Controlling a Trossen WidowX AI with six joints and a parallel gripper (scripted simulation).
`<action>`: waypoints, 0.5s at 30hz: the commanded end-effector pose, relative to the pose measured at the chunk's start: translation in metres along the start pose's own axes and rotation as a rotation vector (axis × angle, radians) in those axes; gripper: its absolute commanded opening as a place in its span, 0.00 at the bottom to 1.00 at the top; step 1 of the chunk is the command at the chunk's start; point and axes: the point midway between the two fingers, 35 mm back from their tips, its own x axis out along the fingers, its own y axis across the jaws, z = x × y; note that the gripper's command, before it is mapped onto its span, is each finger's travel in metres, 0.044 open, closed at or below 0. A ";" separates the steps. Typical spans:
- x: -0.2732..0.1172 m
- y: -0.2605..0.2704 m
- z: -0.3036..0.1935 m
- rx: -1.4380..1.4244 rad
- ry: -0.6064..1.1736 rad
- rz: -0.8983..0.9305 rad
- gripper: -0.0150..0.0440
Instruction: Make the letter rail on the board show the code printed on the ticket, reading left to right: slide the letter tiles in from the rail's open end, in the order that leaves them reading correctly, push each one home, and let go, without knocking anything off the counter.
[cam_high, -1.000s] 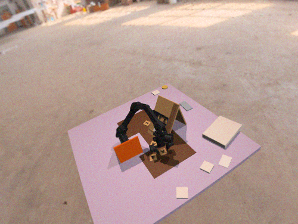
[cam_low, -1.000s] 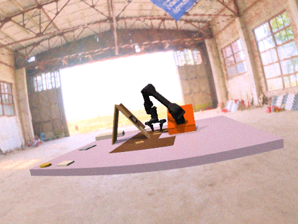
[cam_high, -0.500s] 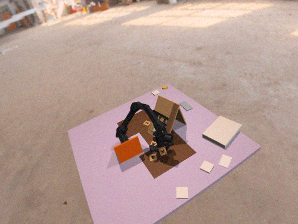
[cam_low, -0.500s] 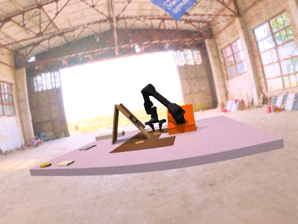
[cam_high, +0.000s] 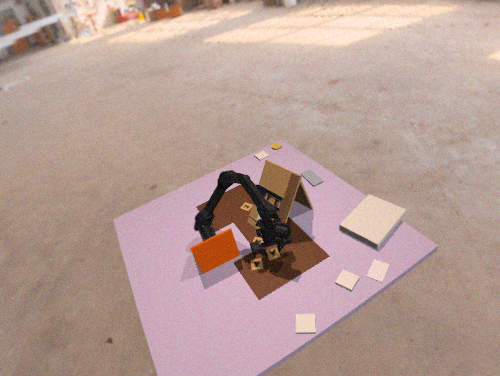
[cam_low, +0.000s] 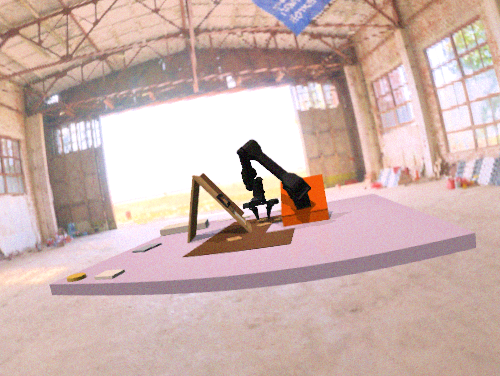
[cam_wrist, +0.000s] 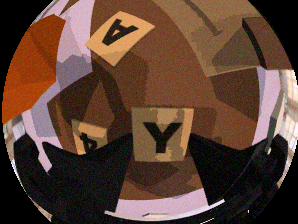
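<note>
My gripper (cam_high: 271, 246) (cam_low: 263, 218) (cam_wrist: 161, 137) is low over the brown mat (cam_high: 310, 251) (cam_low: 210, 247) (cam_wrist: 170, 75), its fingers closed on both sides of the Y tile (cam_high: 273, 252) (cam_wrist: 162, 117). An A tile (cam_wrist: 120, 37) lies on the mat, upper left in the wrist view. Another tile (cam_wrist: 97, 131) is partly hidden by the left finger; its letter is unclear. One more tile (cam_high: 246, 206) (cam_low: 233, 239) lies toward the mat's far end. The tan board (cam_high: 280, 178) (cam_low: 192, 215) (cam_wrist: 190, 22) leans on the mat; its rail and the ticket's print are unreadable.
An orange panel (cam_high: 216, 251) (cam_low: 320, 200) (cam_wrist: 30, 65) stands close to the arm's base. A thick pale block (cam_high: 374, 220), a grey plate (cam_high: 312, 178) (cam_low: 147, 247), a yellow disc (cam_high: 276, 146) (cam_low: 76, 277) and several pale squares lie around the counter, some near its edges.
</note>
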 end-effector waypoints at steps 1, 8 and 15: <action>-0.003 0.000 0.000 -0.004 0.002 0.003 0.25; -0.009 0.000 0.000 -0.004 0.003 0.003 0.25; -0.014 -0.001 0.000 -0.004 0.003 0.003 0.25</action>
